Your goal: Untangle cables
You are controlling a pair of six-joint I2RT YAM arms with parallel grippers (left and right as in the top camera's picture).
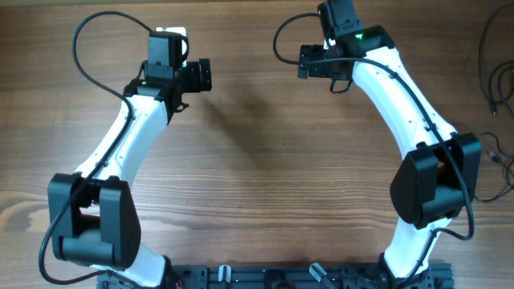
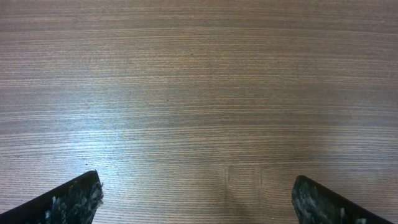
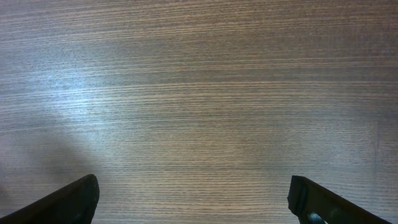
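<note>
At the near edge of the table the two arms are seen mounted, the left arm and the right arm each bent outward at the elbow and reaching toward the far side. The middle of the table between them is shown as bare wood grain. Farther off, the left gripper is held above the wood near the far edge; in its wrist view the fingers are seen spread wide at the two lower corners, released, with only wood between them. The right gripper is placed likewise, a little farther away; its fingers are also parted widely and nothing is grasped. A green light is lit on the right wrist. The cables are found at the right edge of the table, well apart from both grippers and outside the right arm: thin black wires are trailed from beside the right elbow up toward the far right corner, partly cut off by the frame. How they are crossed cannot be told.
</note>
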